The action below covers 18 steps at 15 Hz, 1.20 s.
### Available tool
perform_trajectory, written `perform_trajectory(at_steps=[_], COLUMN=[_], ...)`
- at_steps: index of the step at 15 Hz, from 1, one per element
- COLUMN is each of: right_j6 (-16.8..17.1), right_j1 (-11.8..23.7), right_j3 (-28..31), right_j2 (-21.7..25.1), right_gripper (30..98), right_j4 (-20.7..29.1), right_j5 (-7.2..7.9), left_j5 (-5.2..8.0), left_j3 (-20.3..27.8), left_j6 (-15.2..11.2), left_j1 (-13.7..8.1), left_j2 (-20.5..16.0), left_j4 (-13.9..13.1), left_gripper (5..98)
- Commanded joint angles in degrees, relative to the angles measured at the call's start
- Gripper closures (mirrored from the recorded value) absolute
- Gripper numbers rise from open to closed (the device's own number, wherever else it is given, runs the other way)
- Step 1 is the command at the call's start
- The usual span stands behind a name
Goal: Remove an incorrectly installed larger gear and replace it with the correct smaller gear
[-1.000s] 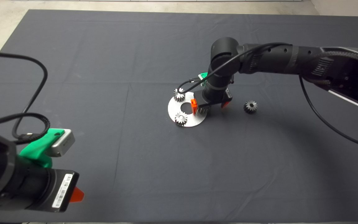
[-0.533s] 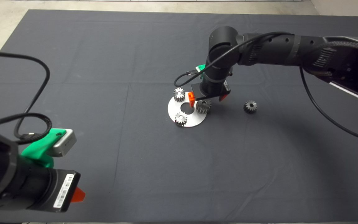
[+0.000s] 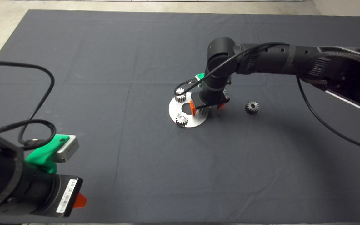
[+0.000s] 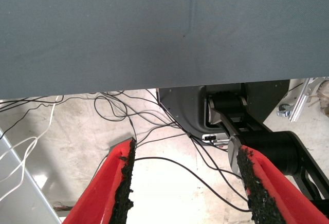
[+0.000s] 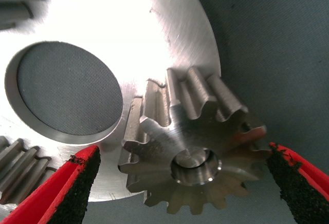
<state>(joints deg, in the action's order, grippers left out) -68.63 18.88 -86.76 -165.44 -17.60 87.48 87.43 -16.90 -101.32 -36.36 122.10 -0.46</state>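
The larger gear (image 5: 190, 147) stands on the rim of a silvery disc plate (image 3: 187, 122), with its teeth overhanging the mat. In the head view it (image 3: 205, 109) is mostly hidden under my right gripper (image 3: 205, 107). My right gripper (image 5: 180, 154) is open, with one finger (image 5: 77, 183) on each side of this gear, apart from its teeth. The smaller gear (image 3: 252, 107) lies on the mat to the right of the plate. My left gripper (image 4: 185, 183) is open and empty, parked at the lower left (image 3: 79, 200).
Two small silvery gears (image 3: 180, 97) (image 3: 182, 119) sit on the plate around its round centre hole (image 5: 64, 90). The right arm's cable (image 3: 183, 86) loops above the plate. The left wrist view shows the mat's edge and floor with cables (image 4: 118, 106).
My right gripper, which stood higher and farther back half a second ago, has come down around the larger gear again. The left arm shifted slightly.
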Motion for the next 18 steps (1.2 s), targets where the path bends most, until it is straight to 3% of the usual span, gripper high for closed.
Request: perform_trajectory(at_steps=[1, 14, 18], right_j6=[-0.34, -0.45, -0.45], right_j1=[0.54, 1.33, 1.42], right_j3=[1.77, 4.15, 4.51], right_j2=[-0.39, 0.06, 0.24], right_gripper=[43.7, 43.7, 49.7], right_j4=[-1.98, -3.13, -4.52], right_j5=[4.37, 4.54, 4.63], left_j5=[1.51, 1.51, 1.51], left_j3=[0.65, 0.65, 0.65], left_j6=[-0.37, -2.13, -2.13], left_j1=[-0.03, -0.03, 0.14], left_j2=[0.29, 1.44, 1.44], left_j4=[1.24, 1.96, 2.05], left_gripper=[54.3, 54.3, 54.3])
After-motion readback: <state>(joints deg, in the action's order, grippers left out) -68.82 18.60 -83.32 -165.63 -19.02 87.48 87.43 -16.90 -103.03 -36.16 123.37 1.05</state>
